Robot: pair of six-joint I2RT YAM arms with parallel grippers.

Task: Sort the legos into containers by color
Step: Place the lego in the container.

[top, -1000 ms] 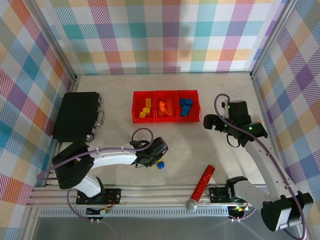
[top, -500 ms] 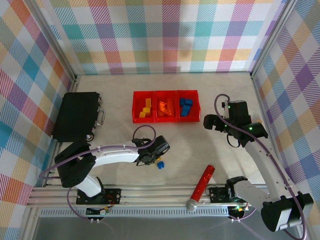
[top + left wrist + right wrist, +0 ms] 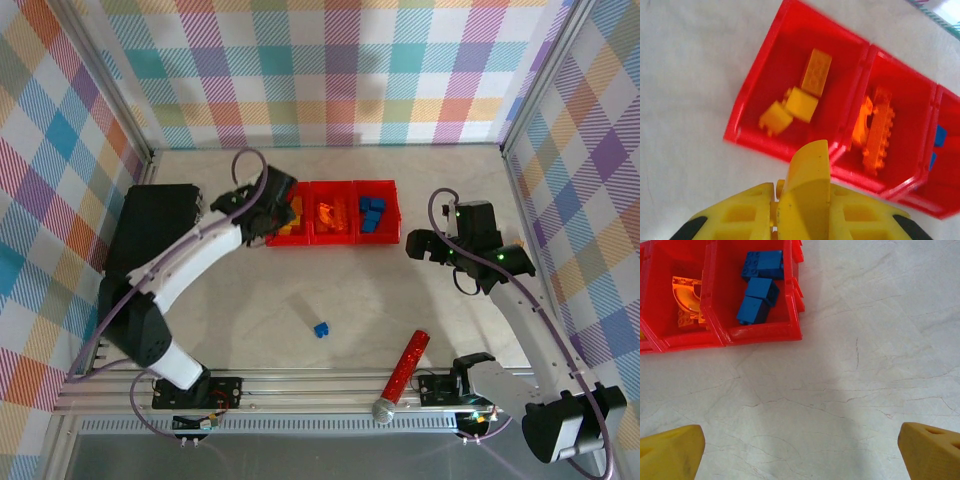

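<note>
Over the containers (image 3: 330,241), my left gripper (image 3: 270,210) hangs closed.
My right gripper (image 3: 422,245), beside them, gapes open.

**Change of position: left gripper (image 3: 268,205)**

The left gripper moves from the front-centre of the table, beside the blue lego (image 3: 321,329), to a station above the left container (image 3: 285,241). The small yellow piece that lay against the blue lego is gone from that spot.
</note>
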